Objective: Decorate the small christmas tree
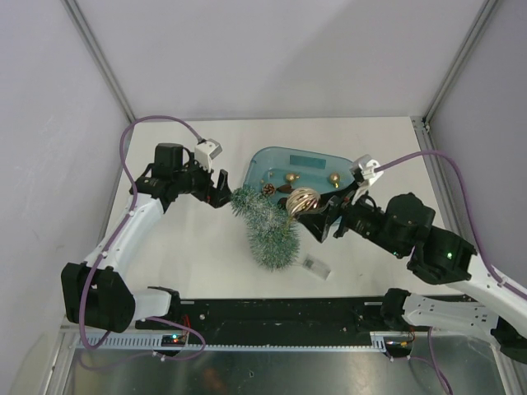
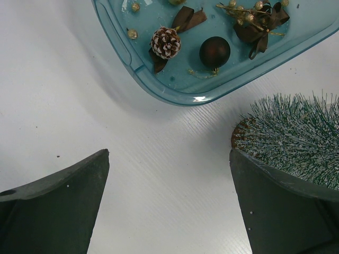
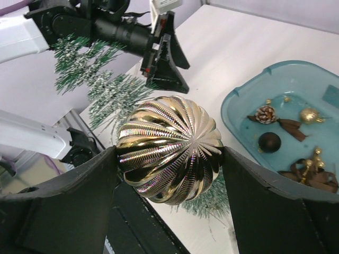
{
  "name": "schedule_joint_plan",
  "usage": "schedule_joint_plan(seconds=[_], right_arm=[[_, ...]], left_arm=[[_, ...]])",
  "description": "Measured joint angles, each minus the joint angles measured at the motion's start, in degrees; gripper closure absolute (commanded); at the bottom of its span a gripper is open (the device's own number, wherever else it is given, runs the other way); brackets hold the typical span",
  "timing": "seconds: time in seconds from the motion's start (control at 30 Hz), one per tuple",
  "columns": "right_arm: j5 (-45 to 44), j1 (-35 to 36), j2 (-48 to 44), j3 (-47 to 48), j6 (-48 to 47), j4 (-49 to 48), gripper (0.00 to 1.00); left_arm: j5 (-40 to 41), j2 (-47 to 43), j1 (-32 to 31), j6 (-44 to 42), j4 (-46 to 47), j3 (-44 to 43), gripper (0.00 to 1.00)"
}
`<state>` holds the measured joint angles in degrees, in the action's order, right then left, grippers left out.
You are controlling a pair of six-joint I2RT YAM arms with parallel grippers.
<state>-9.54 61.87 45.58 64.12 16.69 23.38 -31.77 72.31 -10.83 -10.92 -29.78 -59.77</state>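
The small christmas tree (image 1: 265,226) lies on the white table, dark green and frosted white. One end (image 2: 296,132), with a brown patch showing, sits right beside the right finger (image 2: 275,211) of my left gripper (image 2: 169,159). That gripper (image 1: 221,191) is open, with only bare table between its fingers. My right gripper (image 3: 169,159) is shut on a ribbed gold ball ornament (image 3: 169,151), held high above the table. From above, the gold ball (image 1: 302,200) hangs between the tree and the teal tub (image 1: 257,161).
The teal tub (image 2: 159,91) holds a frosted pinecone (image 2: 166,42), a dark brown ball (image 2: 214,51), brown bows (image 2: 259,24) and small gold ornaments (image 3: 309,115). A small clear piece (image 1: 316,267) lies on the table near the front. Grey walls enclose the table.
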Motion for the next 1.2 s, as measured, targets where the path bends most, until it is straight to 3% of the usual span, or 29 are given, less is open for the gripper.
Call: schedule_joint_plan(seconds=[0.37, 0.87, 1.2], right_arm=[[-0.3, -3.2, -4.8, 0.9, -0.3, 3.8, 0.56], [8.0, -5.4, 1.1, 5.3, -5.0, -1.7, 0.56], [13.6, -9.5, 3.8, 6.7, -6.1, -4.7, 0.56]], left_arm=[[-0.2, 0.0, 0.0, 0.4, -0.5, -0.2, 0.00], [-1.8, 0.0, 0.7, 0.3, -7.3, -12.2, 0.00], [-3.8, 0.0, 0.8, 0.4, -9.8, -14.0, 0.00]])
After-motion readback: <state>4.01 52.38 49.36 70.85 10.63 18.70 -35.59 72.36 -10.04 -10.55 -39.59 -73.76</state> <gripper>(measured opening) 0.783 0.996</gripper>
